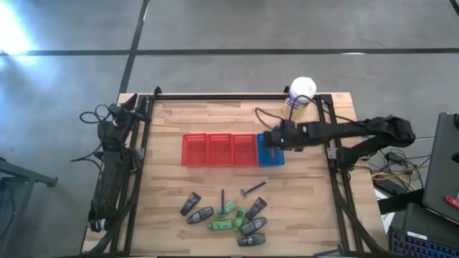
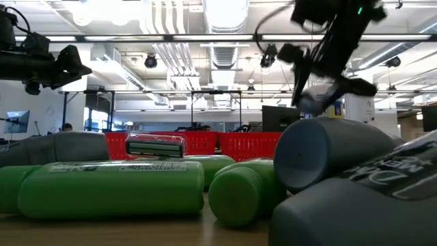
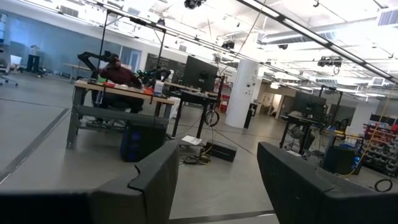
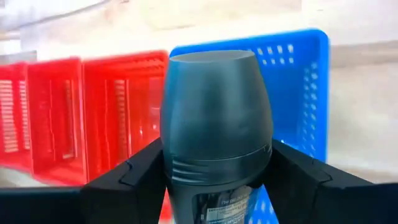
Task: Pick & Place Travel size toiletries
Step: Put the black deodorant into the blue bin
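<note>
The right gripper [image 4: 214,180] is clamped on a dark grey oval bottle [image 4: 214,130], rounded cap outward, a printed label showing low between the fingers [image 4: 140,171]. In the overhead view that gripper [image 1: 276,138] hangs over the blue basket [image 1: 271,156], which sits at the 3 o'clock end of a row of red baskets [image 1: 219,149]. The red compartments show nothing inside from above; the blue one is partly covered by the gripper, so I cannot tell what it holds.

The rest of the toiletries lie in a loose pile [image 1: 229,213] at 6 o'clock from the baskets, near the table's [image 1: 179,115] front edge: dark grey tubes and bottles [image 1: 190,204], bright green pieces [image 1: 228,208], and two thin dark razors [image 1: 252,190] at the 12 o'clock side of the pile. In the low view a razor head [image 2: 156,146] rests on top of a green tube [image 2: 113,188].

A yellow canister with a white lid [image 1: 301,97] stands at 1 o'clock from the blue basket.

The left gripper [image 3: 214,186] waits off the table's 9 o'clock side, its fingers apart and holding nothing.
</note>
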